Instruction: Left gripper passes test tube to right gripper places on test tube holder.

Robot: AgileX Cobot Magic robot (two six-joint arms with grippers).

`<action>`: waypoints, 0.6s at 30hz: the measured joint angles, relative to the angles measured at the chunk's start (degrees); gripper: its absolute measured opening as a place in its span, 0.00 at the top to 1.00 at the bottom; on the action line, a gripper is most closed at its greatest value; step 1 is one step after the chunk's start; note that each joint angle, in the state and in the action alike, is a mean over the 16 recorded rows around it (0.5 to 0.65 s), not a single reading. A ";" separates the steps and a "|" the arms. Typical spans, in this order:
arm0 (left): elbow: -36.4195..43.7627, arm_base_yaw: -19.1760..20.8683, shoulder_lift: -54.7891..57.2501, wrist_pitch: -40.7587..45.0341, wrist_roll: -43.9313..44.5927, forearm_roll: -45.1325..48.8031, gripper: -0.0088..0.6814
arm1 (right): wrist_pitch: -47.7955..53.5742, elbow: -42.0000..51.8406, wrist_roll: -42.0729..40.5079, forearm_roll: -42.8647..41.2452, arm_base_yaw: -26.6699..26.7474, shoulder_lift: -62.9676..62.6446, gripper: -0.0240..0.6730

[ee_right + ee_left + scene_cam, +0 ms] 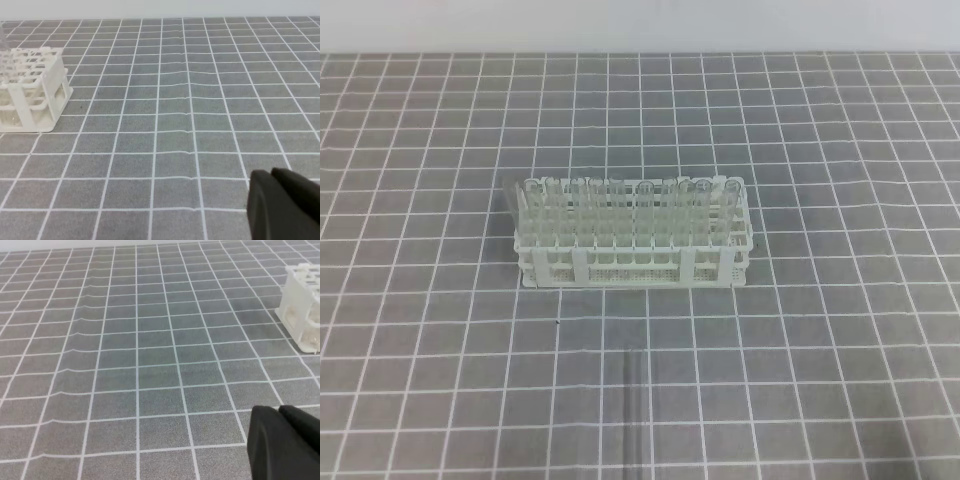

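A: Where's the white plastic lattice test tube holder (633, 245)?
B: Upright at the centre of the grey gridded desk (800, 380), long side facing front.
A: And the tubes?
B: Slim clear glass test tubes (645, 205) stand upright in its front row, toward six o'clock.

Place: a laboratory-like test bench, probably a robot work cell.
Surface: the bench (840, 380) is covered with a grey mat with a white square grid, the same in all three views.
Lab ware: a white test tube holder (634, 262) stands in the middle, with clear glass tubes (645, 205) upright in its holes.
Background: a plain pale wall (640, 25) behind the bench.
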 joint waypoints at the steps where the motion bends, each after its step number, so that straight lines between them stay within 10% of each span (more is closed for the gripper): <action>1: -0.02 0.00 0.09 0.02 0.00 0.00 0.99 | 0.00 0.00 0.00 0.00 0.00 0.00 0.98; 18: 0.22 -0.02 -0.40 -10.93 -5.71 -5.51 0.99 | -3.61 0.00 0.00 3.23 0.00 0.00 0.98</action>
